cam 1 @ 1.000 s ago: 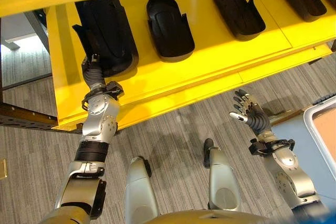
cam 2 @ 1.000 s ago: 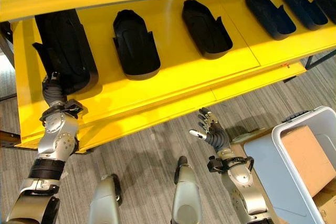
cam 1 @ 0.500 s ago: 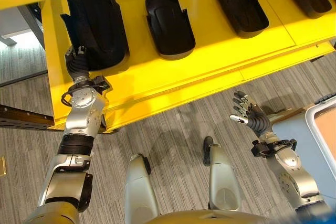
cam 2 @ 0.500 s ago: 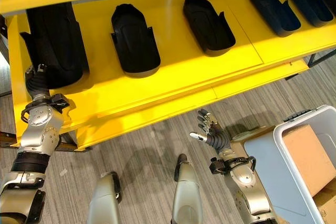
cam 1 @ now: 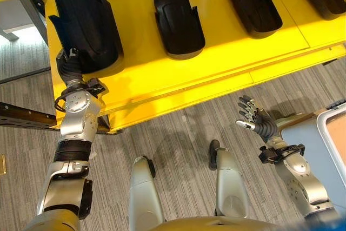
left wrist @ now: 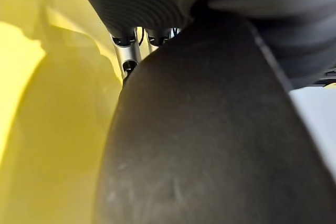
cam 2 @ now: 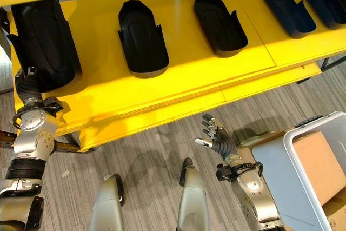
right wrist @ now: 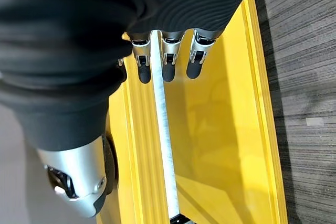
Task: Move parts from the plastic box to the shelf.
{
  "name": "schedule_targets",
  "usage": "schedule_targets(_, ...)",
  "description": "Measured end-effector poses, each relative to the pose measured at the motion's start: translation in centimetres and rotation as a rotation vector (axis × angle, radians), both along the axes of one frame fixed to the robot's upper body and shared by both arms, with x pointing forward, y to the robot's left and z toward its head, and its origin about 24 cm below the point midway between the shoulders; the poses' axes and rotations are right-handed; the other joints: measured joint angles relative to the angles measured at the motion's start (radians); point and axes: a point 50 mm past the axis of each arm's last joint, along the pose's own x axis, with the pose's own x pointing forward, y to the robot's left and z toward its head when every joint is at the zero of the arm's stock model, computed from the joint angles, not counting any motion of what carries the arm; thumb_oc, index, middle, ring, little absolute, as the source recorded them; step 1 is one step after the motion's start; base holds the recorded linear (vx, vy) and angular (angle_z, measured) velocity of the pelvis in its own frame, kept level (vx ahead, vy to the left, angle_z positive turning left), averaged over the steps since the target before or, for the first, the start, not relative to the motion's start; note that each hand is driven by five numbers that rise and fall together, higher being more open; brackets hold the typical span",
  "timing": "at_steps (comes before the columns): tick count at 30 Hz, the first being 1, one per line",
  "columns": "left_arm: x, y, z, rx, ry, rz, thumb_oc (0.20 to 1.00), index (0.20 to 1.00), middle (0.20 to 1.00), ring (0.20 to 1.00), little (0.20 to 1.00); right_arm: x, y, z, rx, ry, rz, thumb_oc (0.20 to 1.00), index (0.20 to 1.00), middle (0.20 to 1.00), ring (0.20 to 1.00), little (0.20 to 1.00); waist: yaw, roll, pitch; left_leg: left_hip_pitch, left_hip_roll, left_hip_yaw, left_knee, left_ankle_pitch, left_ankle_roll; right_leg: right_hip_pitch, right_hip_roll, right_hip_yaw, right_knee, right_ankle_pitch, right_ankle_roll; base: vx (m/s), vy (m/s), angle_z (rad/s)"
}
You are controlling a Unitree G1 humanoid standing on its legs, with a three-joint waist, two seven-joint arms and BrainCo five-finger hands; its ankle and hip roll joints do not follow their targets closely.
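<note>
Shelf (cam 1: 216, 63) yellow over grey carpet (cam 1: 178, 133); left hand (cam 1: 67, 66) unreadable behind part (cam 1: 86, 25), right hand (cam 1: 254, 121) spread.

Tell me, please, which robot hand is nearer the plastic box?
Right. The right robot hand hangs beside the plastic box; the left robot hand is at the shelf's far end.

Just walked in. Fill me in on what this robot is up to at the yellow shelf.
The left hand is at the leftmost black part on the yellow shelf, its fingers hidden behind it. More black parts lie in a row beside it. The right hand hangs open and empty over the floor, near the plastic box.
</note>
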Motion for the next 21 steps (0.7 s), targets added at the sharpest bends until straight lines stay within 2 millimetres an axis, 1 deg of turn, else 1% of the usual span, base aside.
schedule_targets(4,0.01,-0.01,-0.01,0.0,0.001,0.0,0.2,0.2,0.2,0.2,0.2,-0.17,-0.02,-0.17,0.0,0.007,0.004,1.0,1.0,1.0,1.0,1.0,-0.003,-0.007,-0.004,-0.014,0.005,-0.004,0.004,0.0,0.0,-0.008,0.004,-0.001,0.0,0.0,0.0,0.0,0.0,0.0)
schedule_targets(12,0.01,0.16,-0.13,0.008,0.019,0.008,0.2,0.2,0.2,0.2,0.2,-0.14,-0.06,-0.11,0.0,0.005,0.005,1.0,1.0,1.0,1.0,1.0,-0.003,-0.009,-0.004,-0.032,0.005,-0.004,0.014,0.0,0.0,-0.031,0.003,0.001,0.018,0.0,-0.001,0.0,0.001,-0.01)
schedule_targets(15,-0.01,0.36,-0.25,0.042,0.036,0.024,0.2,0.2,0.2,0.2,0.2,-0.17,-0.09,-0.14,-0.001,0.006,0.004,1.0,1.0,1.0,1.0,1.0,-0.003,-0.009,-0.004,-0.035,0.008,-0.003,0.016,0.0,0.0,-0.036,0.004,0.001,0.019,-0.002,-0.003,0.0,0.003,-0.01)
schedule_targets(17,-0.02,0.39,-0.23,0.042,0.035,0.025,0.2,0.2,0.2,0.2,0.2,-0.2,-0.1,-0.18,0.0,0.008,0.004,1.0,1.0,1.0,1.0,1.0,-0.003,-0.009,-0.004,-0.036,0.009,-0.003,0.016,-0.003,0.005,-0.037,0.004,0.001,0.019,-0.002,-0.003,0.0,0.0,0.0)
schedule_targets(19,-0.06,0.46,-0.07,0.062,0.033,0.032,0.2,0.2,0.2,0.2,0.2,-0.21,-0.11,-0.18,0.0,0.008,0.004,1.0,1.0,1.0,1.0,1.0,-0.003,-0.01,-0.004,-0.044,0.009,-0.003,0.017,-0.004,0.005,-0.046,0.004,0.002,0.02,-0.002,-0.003,0.0,0.0,0.0)
schedule_targets(21,-0.32,0.94,0.67,0.08,-0.002,0.054,0.2,0.2,0.2,0.2,0.2,-0.24,-0.11,-0.26,-0.001,0.016,0.006,1.0,1.0,1.0,1.0,1.0,-0.004,-0.013,-0.003,-0.065,0.009,-0.006,0.022,0.0,-0.001,-0.07,0.004,0.005,0.036,-0.004,-0.006,0.0,0.0,0.0)
